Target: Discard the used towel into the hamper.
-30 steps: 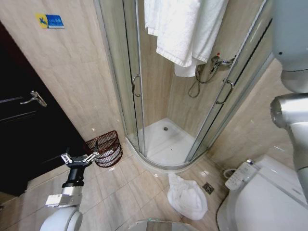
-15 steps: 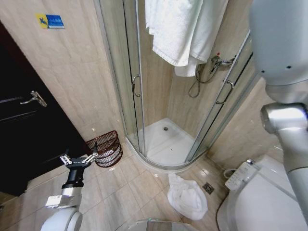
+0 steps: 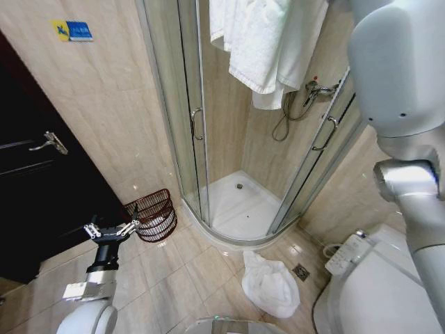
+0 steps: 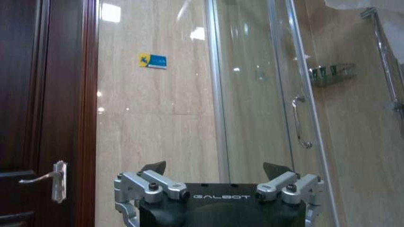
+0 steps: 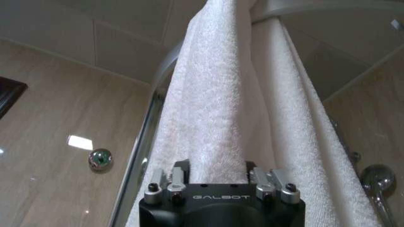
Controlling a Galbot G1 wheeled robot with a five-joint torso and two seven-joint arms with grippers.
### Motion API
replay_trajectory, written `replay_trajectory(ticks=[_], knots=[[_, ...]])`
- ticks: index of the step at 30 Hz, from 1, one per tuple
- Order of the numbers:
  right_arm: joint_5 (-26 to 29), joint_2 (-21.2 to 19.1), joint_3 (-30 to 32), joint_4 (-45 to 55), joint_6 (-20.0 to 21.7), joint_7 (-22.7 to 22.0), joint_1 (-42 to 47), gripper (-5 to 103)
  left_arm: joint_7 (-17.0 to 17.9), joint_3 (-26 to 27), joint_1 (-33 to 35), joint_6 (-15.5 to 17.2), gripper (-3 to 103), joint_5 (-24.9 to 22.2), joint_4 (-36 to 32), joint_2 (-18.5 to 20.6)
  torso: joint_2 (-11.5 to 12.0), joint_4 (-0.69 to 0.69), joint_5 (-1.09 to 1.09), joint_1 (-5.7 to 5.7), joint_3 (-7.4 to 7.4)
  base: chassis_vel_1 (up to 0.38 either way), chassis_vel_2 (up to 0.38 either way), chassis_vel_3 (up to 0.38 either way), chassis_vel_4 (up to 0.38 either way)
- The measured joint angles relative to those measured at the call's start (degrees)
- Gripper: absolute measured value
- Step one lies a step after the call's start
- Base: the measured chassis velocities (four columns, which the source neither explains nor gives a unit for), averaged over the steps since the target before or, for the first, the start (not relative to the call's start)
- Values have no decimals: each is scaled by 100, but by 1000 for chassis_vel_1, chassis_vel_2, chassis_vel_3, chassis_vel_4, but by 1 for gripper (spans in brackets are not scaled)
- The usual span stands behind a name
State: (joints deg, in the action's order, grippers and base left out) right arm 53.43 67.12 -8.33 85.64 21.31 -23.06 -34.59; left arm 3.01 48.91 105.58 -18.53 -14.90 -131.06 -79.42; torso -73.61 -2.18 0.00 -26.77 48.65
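A white towel hangs over the top of the shower cabin. In the right wrist view the same towel runs down between the fingers of my right gripper, which is closing on it. My right arm is raised high at the right. A second white towel lies crumpled on the floor tiles near the toilet. The hamper, a dark reddish wire basket, stands on the floor by the shower door. My left gripper hangs low just in front of it, open and empty, as its wrist view also shows.
The glass shower cabin with its white tray stands straight ahead. A dark door is at the left, a toilet at the lower right. A floor drain lies beside the crumpled towel.
My right arm has swung further into the head view, and the hanging towel has shifted slightly. The left gripper has drifted a little to the left.
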Motion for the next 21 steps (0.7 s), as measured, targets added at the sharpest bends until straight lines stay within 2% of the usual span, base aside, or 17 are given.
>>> replay_trajectory(ticks=[1, 2, 4, 5, 7, 10, 11, 21], knots=[[1, -2, 0, 8, -2, 0, 10, 44, 0, -1, 4, 5, 100, -3, -14, -3, 0, 0, 0, 0, 0, 0, 0, 0, 0], [2, -2, 1, 14, -4, 2, 19, 44, 0, -1, 6, 6, 100, -5, -21, -5, 0, 0, 0, 0, 0, 0, 0, 0, 0], [7, -1, 12, 16, -7, 3, 33, 34, 0, 8, 9, 9, 100, -5, -35, -8, 0, 0, 0, 0, 0, 0, 0, 0, 0], [7, -1, 12, 16, -7, 3, 33, 34, 0, 8, 9, 9, 100, -5, -35, -8, 0, 0, 0, 0, 0, 0, 0, 0, 0], [8, 0, 26, 11, -16, 7, 44, 23, 0, 27, 11, 10, 100, -4, -49, -11, 0, 0, 0, 0, 0, 0, 0, 0, 0], [10, -1, 33, 13, -18, 7, 54, 18, 0, 34, 17, 11, 100, -2, -53, -15, 0, 0, 0, 0, 0, 0, 0, 0, 0], [11, -4, 40, 18, -22, 11, 65, 9, 0, 40, 25, 11, 100, 5, -56, -23, 0, 0, 0, 0, 0, 0, 0, 0, 0], [83, -118, 89, 144, -29, 14, 159, 5, -40, 88, 104, -22, 100, 25, -88, -62, 0, 0, 0, 0, 0, 0, 0, 0, 0]])
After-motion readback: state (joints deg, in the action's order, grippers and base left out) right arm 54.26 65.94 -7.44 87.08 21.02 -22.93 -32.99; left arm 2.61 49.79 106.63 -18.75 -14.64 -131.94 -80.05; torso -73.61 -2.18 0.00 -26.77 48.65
